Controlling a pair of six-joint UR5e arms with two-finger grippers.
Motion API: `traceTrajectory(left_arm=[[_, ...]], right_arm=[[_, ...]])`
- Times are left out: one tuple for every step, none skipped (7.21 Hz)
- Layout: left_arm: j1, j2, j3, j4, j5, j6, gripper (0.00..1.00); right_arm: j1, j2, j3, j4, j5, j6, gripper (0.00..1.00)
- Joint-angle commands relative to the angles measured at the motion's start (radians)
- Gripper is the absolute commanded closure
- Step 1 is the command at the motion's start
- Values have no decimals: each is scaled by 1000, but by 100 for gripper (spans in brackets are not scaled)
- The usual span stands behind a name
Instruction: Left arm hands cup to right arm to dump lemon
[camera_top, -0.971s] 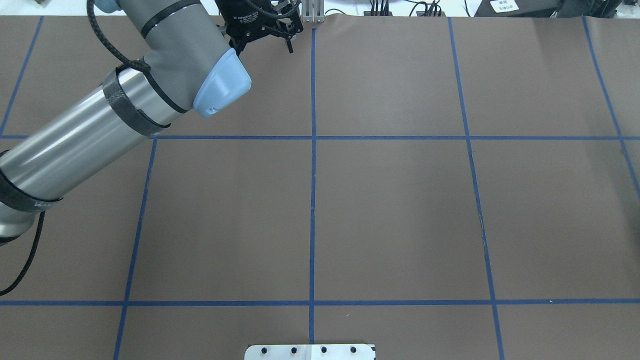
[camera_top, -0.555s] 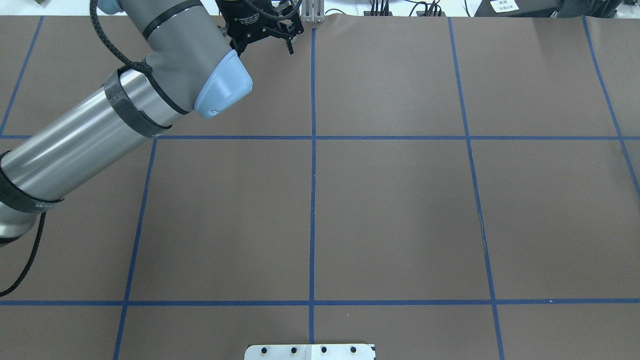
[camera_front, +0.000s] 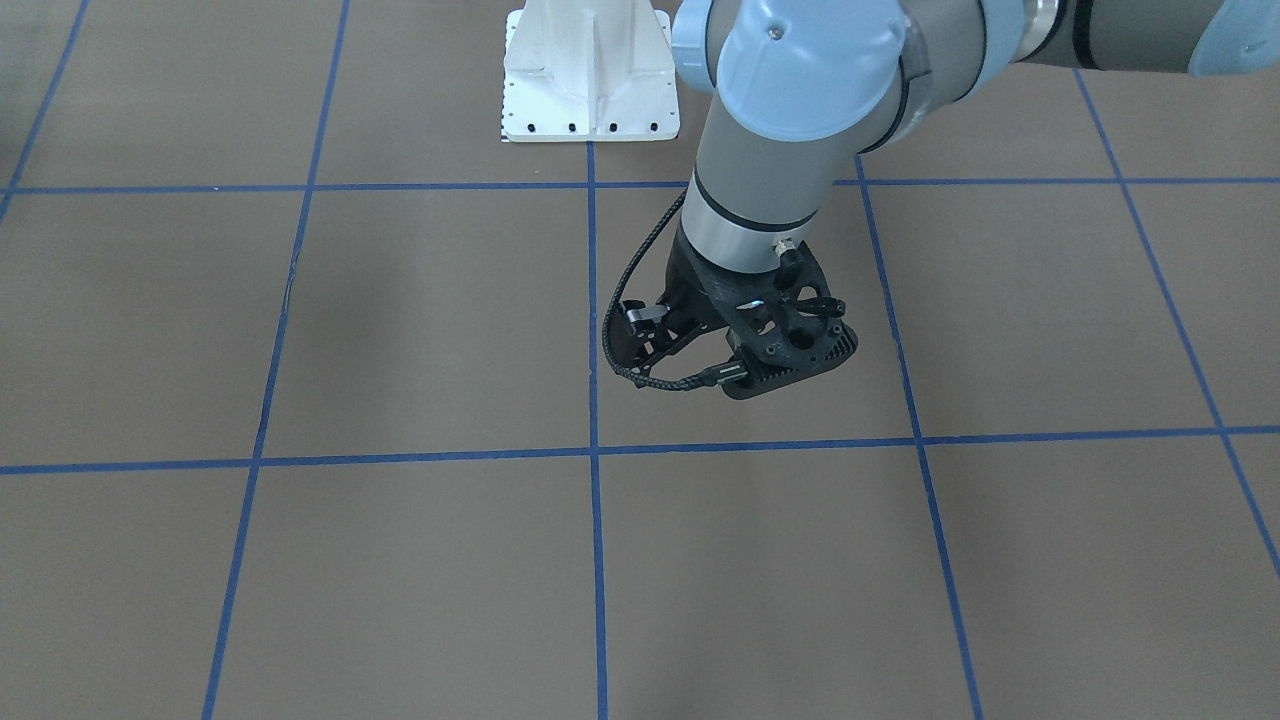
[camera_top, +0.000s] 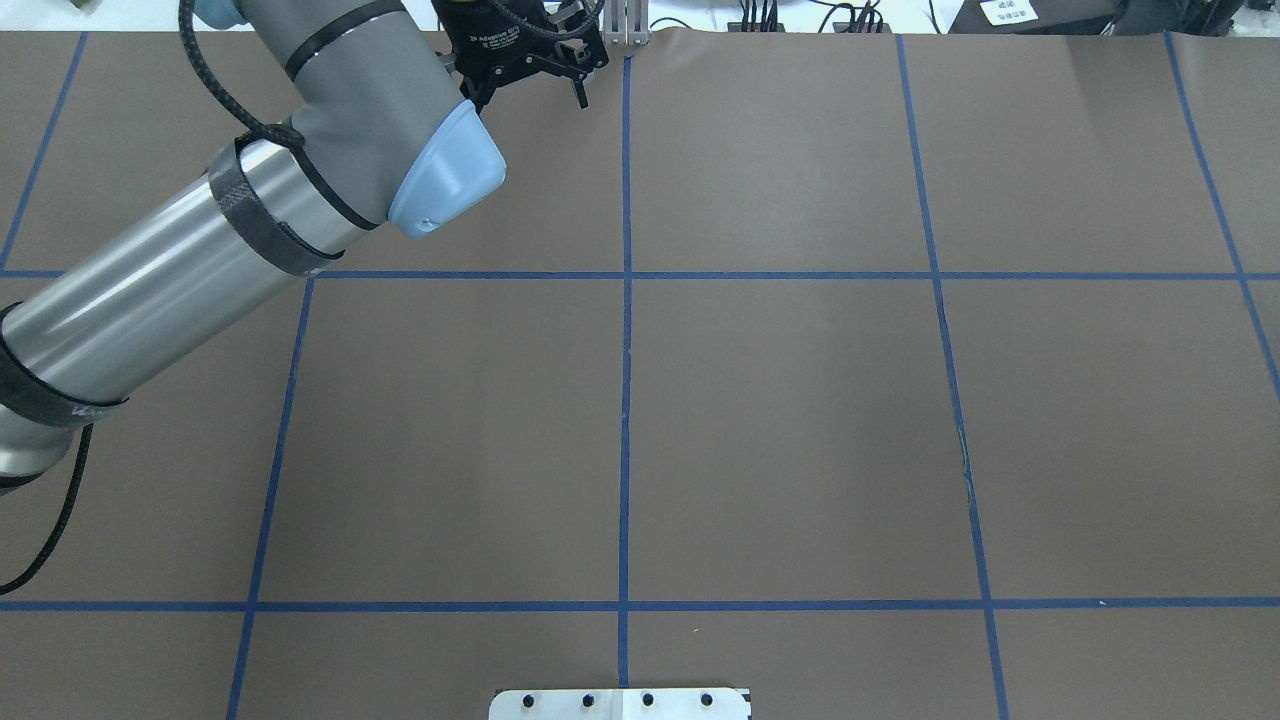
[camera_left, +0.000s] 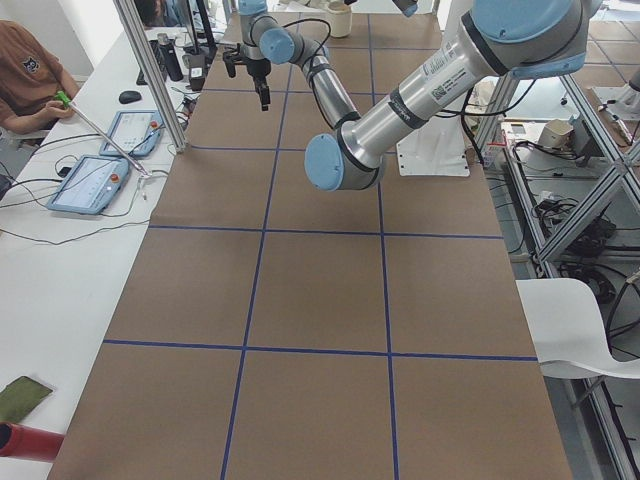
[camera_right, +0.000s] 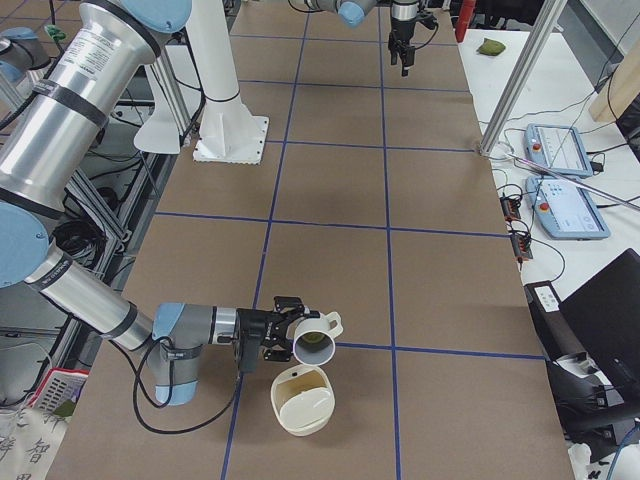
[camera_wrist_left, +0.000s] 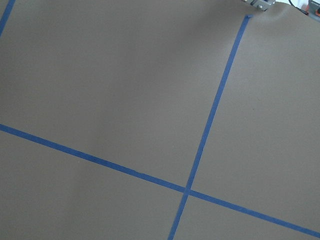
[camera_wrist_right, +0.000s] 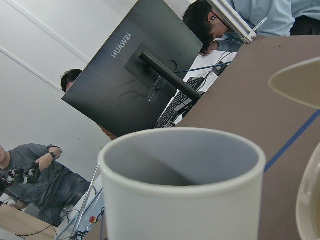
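Cup (camera_right: 318, 336) on its side at the right gripper (camera_right: 290, 332), hold not tellable from here, lemon (camera_right: 316, 345) showing in its mouth, just by a cream bowl (camera_right: 303, 402) on the brown table (camera_right: 440, 300); left gripper (camera_top: 528, 85) spread empty, well apart, tablets (camera_right: 568, 208) on the side bench.

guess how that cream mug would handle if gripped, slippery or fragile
The cup looks like thick-walled ceramic: probably stiff, heavy for its size, and apt to chip if knocked. Its smooth wall may slip in a grip. Tilted as it is, the lemon inside likely slides out.
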Motion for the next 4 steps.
traceTrajectory(left_arm=[[-1, 0, -4, 0, 0, 0, 0], [0, 0, -2, 0, 0, -1, 0], [0, 0, -2, 0, 0, -1, 0], [-3, 2, -1, 0, 2, 3, 0]], right_arm=[[0, 11, -14, 30, 44, 180, 94], [0, 13, -17, 36, 47, 245, 94], [0, 14, -49, 83, 55, 321, 94], [0, 20, -75, 118, 64, 331, 94]])
